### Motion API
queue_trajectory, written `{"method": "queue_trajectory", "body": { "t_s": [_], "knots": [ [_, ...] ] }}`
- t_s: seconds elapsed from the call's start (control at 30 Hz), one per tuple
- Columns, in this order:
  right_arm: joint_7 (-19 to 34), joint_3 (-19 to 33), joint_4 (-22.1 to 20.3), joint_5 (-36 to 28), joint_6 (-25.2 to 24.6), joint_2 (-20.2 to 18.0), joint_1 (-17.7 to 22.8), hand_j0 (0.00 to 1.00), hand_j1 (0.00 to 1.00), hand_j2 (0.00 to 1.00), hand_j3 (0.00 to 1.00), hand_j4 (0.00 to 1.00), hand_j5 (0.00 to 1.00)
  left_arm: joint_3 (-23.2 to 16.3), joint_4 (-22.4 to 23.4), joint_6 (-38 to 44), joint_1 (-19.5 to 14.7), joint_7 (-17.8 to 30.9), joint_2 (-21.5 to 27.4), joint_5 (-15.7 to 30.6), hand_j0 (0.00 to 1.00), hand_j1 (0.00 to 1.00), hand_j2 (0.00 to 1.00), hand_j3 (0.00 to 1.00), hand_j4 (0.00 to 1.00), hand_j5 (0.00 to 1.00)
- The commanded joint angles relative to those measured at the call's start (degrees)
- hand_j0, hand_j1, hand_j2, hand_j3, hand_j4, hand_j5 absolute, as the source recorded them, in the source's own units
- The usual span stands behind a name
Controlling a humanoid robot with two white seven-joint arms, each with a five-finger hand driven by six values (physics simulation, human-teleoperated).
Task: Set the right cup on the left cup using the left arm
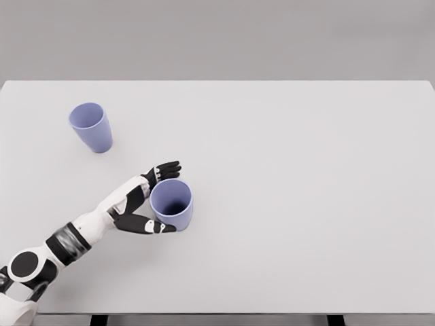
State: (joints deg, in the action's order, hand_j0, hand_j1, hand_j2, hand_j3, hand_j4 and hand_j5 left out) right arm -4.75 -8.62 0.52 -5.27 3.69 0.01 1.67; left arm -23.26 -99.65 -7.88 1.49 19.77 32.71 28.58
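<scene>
The left arm is being cut off at the lower left corner of the head view, but most of it is being shown, reaching up to the right cup, and the right arm is not being shown at all. The palm of the left hand is being hidden in part by the right cup, and how firmly the cup is being pressed cannot be made out. The fingers are being shown reaching past the far side of the cup, while the thumb is being laid along its near side, so the cup is being enclosed between them in a grasp. The right cup is being seen as a plain lavender-blue tumbler, upright on the pale grey worktop, its dark open mouth being turned toward the camera, left of the worktop's middle and toward the near edge. The left cup is being seen as a matching lavender-blue tumbler, standing well apart toward the far left of the worktop, its mouth being shown open and its body narrowing toward the base.
</scene>
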Motion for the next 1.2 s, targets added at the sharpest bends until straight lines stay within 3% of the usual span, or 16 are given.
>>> {"method": "queue_trajectory", "body": {
  "t_s": [0.0,0.73,1.17],
  "knots": [
    [0.0,0.0,0.0,0.0,0.0,0.0,0.0,1.00,1.00,1.00,1.00,1.00,1.00,0.0,-0.1,0.0,0.0,0.0,-0.2,0.2,1.00,1.00,1.00,1.00,1.00,1.00],
    [0.0,0.0,0.0,0.0,0.0,0.0,0.0,1.00,1.00,1.00,1.00,1.00,1.00,0.0,-0.5,0.1,-0.5,0.0,-0.9,-1.0,1.00,1.00,1.00,1.00,1.00,1.00],
    [0.0,0.0,0.0,0.0,0.0,0.0,0.0,1.00,1.00,1.00,1.00,1.00,1.00,0.1,-0.5,0.0,-0.4,0.0,-0.8,-1.0,0.82,0.82,0.82,0.82,0.82,0.82]
  ]
}}
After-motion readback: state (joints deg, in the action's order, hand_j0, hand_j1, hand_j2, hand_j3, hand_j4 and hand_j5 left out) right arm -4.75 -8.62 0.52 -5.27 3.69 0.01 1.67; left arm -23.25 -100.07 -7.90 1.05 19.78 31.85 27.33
